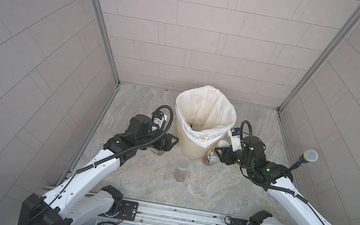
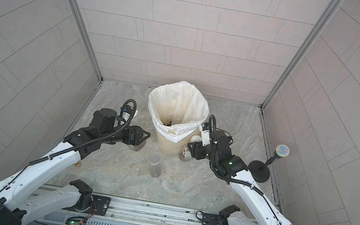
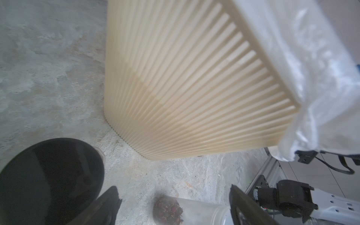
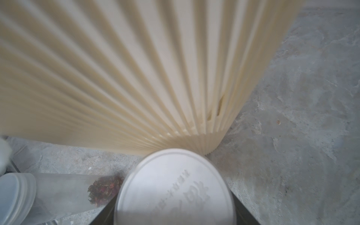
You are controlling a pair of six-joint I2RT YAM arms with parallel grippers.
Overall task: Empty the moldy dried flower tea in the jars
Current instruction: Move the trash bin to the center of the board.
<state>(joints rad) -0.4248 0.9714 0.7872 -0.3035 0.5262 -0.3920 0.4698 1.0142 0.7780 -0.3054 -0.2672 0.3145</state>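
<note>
Grey marbled stone worktop [image 1: 209, 193]; cream ribbed plastic bin with white liner [image 1: 183, 142] at centre back. Left hand [image 3: 173, 188]: fingers apart, empty, just beside squat clear black-lidded jar [image 3: 50, 181]. Right hand [image 4: 174, 196] clamped on labelled clear white-lidded jar [image 4: 175, 183], just beside bin. Tall slim clear cylinder jar [image 1: 181, 171] upright in front of bin, reddish dried flower tea [image 3: 168, 210] at its bottom.

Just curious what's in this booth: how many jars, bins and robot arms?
Jars: 3 (black-lidded jar, tall jar, white-lidded jar)
Bin: 1
Arms: 2 (left arm, right arm)
Total: 6
</note>
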